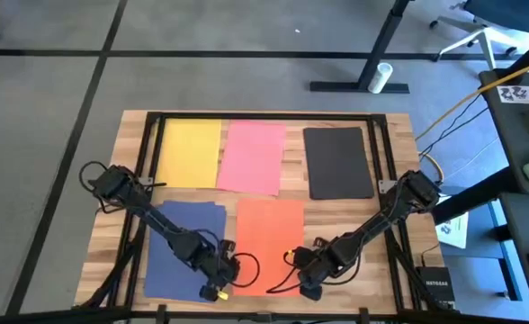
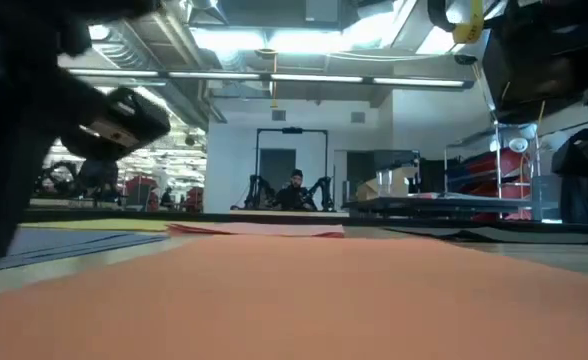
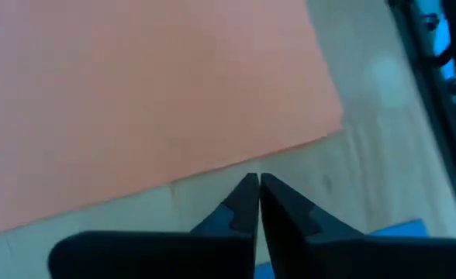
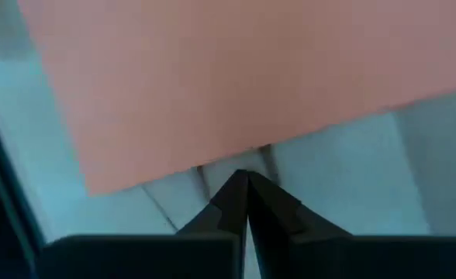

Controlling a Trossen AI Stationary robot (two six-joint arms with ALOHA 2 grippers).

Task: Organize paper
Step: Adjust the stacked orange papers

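Five coloured sheets are counted on the wooden counter (image 1: 399,162), one of each colour. In the far row, a yellow sheet (image 1: 190,153) is laid at the left, a pink sheet (image 1: 253,157) just beside it, and a black sheet (image 1: 337,162) apart at the right. In the near row, a navy blue sheet (image 1: 180,247) lies at the left and an orange sheet (image 1: 270,241) beside it, near the middle.

Two arms are seen, both reaching to the near edge of the counter. The left claw (image 1: 218,290) is held at the gap between the navy and orange sheets, its fingers (image 3: 243,203) pressed together with nothing between them, their tips just short of the orange sheet's edge. The right claw (image 1: 306,290) is set by the near right corner of the orange sheet, likewise closed tight on nothing.

Beyond the counter's right side, a small black box (image 1: 431,286) is marked with pale lettering that appears to read NETGEAR. A white printed sheet (image 1: 453,230) lies near it; its text cannot be read. A white label (image 1: 524,93) on the neighbouring desk carries dark marks too small to make out.
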